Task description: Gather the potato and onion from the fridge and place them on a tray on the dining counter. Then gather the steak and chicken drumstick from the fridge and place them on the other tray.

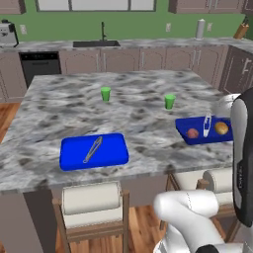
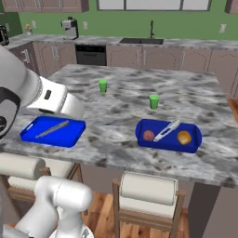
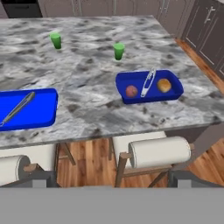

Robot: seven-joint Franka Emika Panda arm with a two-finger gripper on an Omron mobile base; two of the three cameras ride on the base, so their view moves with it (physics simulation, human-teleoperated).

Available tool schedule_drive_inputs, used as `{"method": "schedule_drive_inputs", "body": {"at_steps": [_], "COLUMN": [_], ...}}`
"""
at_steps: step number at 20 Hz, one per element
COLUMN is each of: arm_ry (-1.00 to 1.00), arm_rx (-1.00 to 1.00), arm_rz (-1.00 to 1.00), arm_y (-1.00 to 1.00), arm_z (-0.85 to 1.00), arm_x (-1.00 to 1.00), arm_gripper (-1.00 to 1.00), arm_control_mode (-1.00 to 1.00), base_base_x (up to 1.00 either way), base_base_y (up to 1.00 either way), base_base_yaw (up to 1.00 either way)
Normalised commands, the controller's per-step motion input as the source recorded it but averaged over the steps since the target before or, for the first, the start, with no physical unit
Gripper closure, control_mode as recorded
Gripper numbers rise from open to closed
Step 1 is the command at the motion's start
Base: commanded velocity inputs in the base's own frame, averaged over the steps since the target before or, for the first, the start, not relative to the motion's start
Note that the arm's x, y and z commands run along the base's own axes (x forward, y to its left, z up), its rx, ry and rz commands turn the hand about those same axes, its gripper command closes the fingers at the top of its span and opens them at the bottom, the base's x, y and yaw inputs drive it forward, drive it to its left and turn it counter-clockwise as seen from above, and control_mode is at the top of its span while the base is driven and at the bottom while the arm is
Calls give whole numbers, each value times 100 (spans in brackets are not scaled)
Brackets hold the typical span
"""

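Observation:
On the marbled dining counter [image 1: 123, 89] lie two blue trays. The left tray [image 1: 111, 155] [image 2: 32, 135] [image 3: 43, 113] holds only silver tongs [image 1: 93, 149]. The right tray [image 1: 183, 126] [image 2: 139, 132] [image 3: 124, 81] holds tongs, a reddish round piece [image 1: 192, 133] [image 3: 131, 91] and a golden round piece [image 1: 221, 128] [image 3: 164, 85]. These are the potato and onion, but I cannot tell which is which. My gripper [image 3: 112, 178] hangs open and empty, back from the counter's near edge above the stools. The fridge, steak and chicken drumstick are out of view.
Two green cups [image 1: 105, 94] [image 1: 169, 101] stand mid-counter behind the trays. Padded stools [image 1: 91, 197] [image 3: 159, 151] line the near side. A wall counter with a sink [image 1: 96, 43] runs along the back.

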Motion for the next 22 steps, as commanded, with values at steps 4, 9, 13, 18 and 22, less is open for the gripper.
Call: {"method": "schedule_drive_inputs", "body": {"at_steps": [4,9,13,18,22], "arm_ry": [0,0,0,0,0], "arm_rx": [0,0,0,0,0], "arm_rz": [0,0,0,0,0], "arm_y": [0,0,0,0,0], "arm_z": [0,0,0,0,0], "arm_x": [0,0,0,0,0], "arm_gripper": [-100,-100,-100,-100,-100], "arm_control_mode": [100,100,100,100,100], "base_base_x": [29,45,14,0,0], "base_base_y": [0,-23,-46,-10,-2], "base_base_yaw": [-6,-23,-78,-94,-94]}}
